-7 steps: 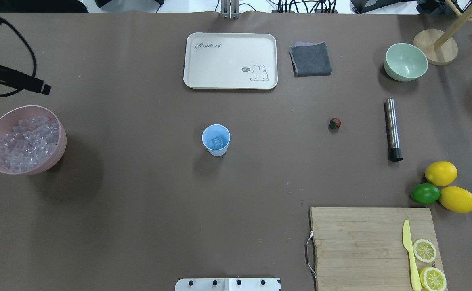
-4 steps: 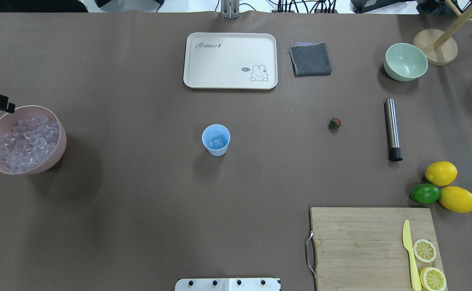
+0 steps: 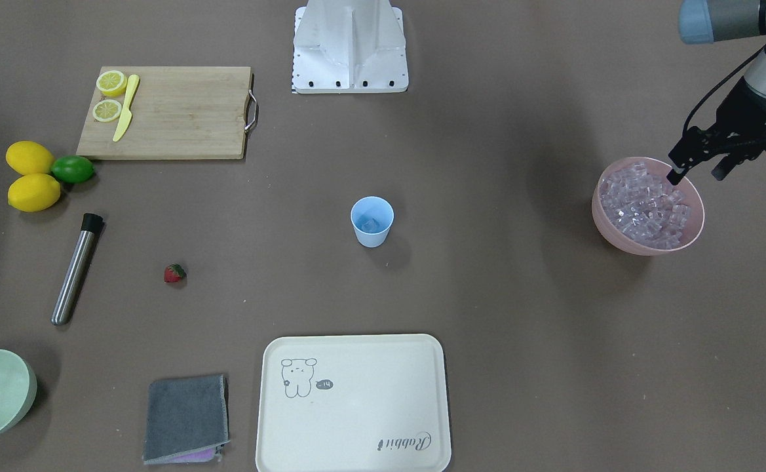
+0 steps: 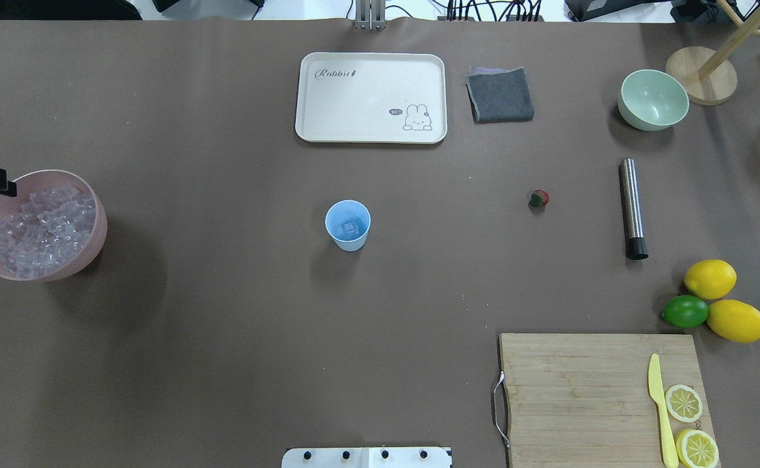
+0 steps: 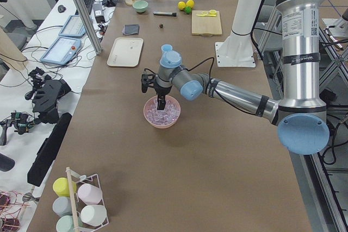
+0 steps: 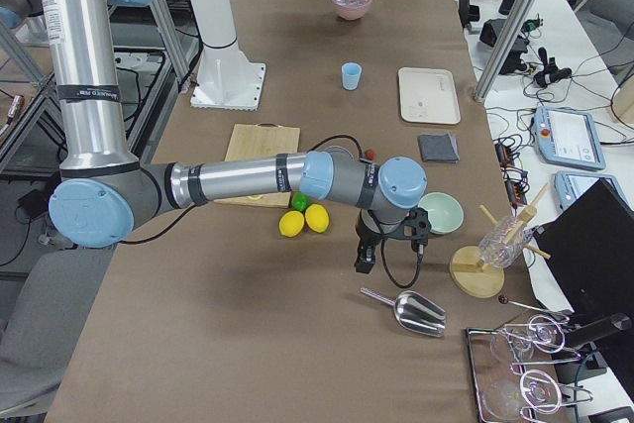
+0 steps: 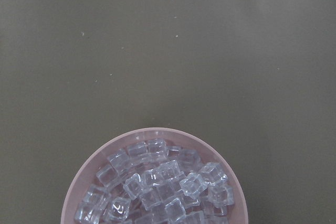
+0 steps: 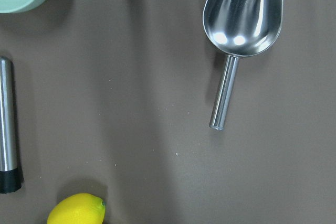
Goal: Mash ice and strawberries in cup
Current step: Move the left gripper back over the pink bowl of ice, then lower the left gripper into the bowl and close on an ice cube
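Front view: cup [image 3: 372,221] holds one cube of ice [image 3: 370,225]. Strawberry [image 3: 174,273] lies on the table well apart from the cup, on the right arm's side. On the cup's opposite side, well apart, left gripper [image 3: 695,175] hangs over the pink bowl [image 3: 620,237] rim, fingers spread, empty. Overhead: steel cylinder [image 4: 632,208] lies beyond the strawberry from the cup. Right-end view: right gripper [image 6: 365,263] far from the cup; aperture cannot be told. Judgement: cubes hard, light, slick, so pinch flat faces; strawberry soft, so grip the red body gently.
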Controlling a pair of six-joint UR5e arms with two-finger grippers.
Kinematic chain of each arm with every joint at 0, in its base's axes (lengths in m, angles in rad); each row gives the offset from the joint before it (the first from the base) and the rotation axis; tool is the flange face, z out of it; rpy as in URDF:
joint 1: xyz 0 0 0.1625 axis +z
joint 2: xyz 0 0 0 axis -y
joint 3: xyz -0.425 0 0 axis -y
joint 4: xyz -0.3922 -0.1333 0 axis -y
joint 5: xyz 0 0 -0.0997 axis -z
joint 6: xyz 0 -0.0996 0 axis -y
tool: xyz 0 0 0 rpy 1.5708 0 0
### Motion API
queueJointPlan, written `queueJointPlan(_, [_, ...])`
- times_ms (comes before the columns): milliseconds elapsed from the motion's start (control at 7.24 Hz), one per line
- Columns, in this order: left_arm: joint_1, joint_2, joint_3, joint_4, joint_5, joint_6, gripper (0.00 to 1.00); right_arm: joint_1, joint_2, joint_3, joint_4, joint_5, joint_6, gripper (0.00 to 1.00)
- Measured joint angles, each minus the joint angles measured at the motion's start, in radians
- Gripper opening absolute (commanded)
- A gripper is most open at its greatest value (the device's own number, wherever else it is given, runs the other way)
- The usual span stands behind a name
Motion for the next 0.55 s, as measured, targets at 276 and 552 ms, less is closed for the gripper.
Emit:
queueJointPlan(276, [0.068, 0.016, 0.009, -0.023, 0.061, -0.028, 0.92, -0.001, 0.0, 0.001, 0.0, 0.002, 0.0, 1.0])
queueJointPlan(552, [0.101, 0.036, 0.009, -0.027, 0.1, -0.066, 0.92, -0.002, 0.0, 0.002, 0.0, 0.003, 0.0, 1.0])
